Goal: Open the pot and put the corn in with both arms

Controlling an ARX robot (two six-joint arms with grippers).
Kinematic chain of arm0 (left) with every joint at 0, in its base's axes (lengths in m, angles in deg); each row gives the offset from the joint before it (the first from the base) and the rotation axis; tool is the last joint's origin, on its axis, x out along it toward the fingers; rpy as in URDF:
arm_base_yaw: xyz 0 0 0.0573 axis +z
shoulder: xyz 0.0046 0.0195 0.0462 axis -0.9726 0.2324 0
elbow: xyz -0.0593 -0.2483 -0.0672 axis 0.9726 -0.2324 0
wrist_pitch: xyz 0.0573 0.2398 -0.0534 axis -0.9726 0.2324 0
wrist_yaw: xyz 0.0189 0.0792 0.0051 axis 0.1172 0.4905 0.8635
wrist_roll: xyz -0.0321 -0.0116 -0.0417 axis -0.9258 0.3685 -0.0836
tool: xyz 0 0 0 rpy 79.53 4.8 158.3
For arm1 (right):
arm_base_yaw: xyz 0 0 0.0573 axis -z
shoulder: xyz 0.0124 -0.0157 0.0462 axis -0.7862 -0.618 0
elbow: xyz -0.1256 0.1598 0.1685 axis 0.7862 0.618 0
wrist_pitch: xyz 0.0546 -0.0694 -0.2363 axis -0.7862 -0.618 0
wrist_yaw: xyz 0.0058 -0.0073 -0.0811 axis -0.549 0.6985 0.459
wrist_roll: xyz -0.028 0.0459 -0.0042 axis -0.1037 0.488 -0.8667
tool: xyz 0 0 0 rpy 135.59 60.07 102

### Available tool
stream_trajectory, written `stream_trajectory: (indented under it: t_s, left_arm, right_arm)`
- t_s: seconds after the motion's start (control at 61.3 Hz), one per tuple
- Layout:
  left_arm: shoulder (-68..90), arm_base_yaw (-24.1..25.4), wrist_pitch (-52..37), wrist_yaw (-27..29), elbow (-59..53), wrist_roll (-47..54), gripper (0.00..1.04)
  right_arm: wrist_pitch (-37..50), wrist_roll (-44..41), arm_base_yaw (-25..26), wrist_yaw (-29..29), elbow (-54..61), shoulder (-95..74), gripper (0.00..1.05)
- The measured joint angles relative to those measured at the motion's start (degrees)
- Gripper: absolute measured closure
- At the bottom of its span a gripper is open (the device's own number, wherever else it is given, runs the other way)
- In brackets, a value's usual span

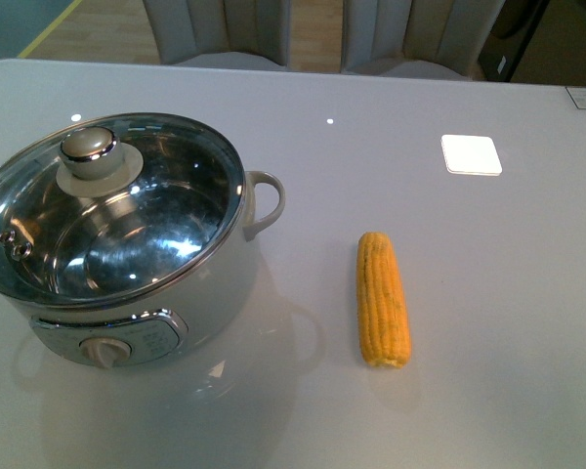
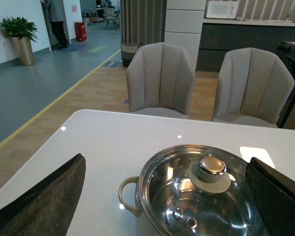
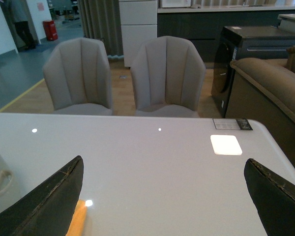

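The white pot (image 1: 127, 283) stands at the table's left with its glass lid (image 1: 156, 195) on and the lid's knob (image 1: 89, 147) toward the back left. The yellow-orange corn (image 1: 383, 298) lies flat to its right, apart from it. Neither arm shows in the front view. In the left wrist view my left gripper (image 2: 166, 162) is open short of the pot (image 2: 137, 196), the knob (image 2: 211, 167) ahead of it (image 2: 44, 201). My right gripper (image 3: 163, 161) is open over bare table. Only the corn's end (image 3: 77, 219) peeks out beside one of its fingers (image 3: 54, 201).
A bright white square (image 1: 471, 153) lies on the table at the back right. Two grey chairs (image 3: 118, 73) stand behind the table's far edge (image 1: 293, 70). A brown sofa (image 3: 275, 88) and a black cabinet (image 3: 241, 54) are off to the right.
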Motion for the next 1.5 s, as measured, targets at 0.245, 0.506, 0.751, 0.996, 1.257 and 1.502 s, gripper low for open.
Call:
stream_trajectory:
  t_s: [0.245,0.506,0.751,0.996,1.257,1.502]
  left_arm:
    - [0.0,0.0,0.0,0.0,0.0,0.0,0.07]
    - [0.0,0.0,0.0,0.0,0.0,0.0,0.07]
    - [15.8,-2.2,8.9,-1.5,7.1,-10.9,0.07]
    - [38.8,-7.1,-9.7,-2.3,14.3,-11.3,0.07]
    - [78.9,-14.0,-43.9,3.6,20.7,-6.5,0.07]
    - [97.5,-15.2,-54.2,6.3,25.7,-7.1,0.07]
  right_arm:
    - [0.0,0.0,0.0,0.0,0.0,0.0,0.09]
    - [0.0,0.0,0.0,0.0,0.0,0.0,0.09]
    - [0.0,0.0,0.0,0.0,0.0,0.0,0.09]
    - [0.0,0.0,0.0,0.0,0.0,0.0,0.09]
    - [0.0,0.0,0.0,0.0,0.0,0.0,0.09]
    - [0.0,0.0,0.0,0.0,0.0,0.0,0.09]
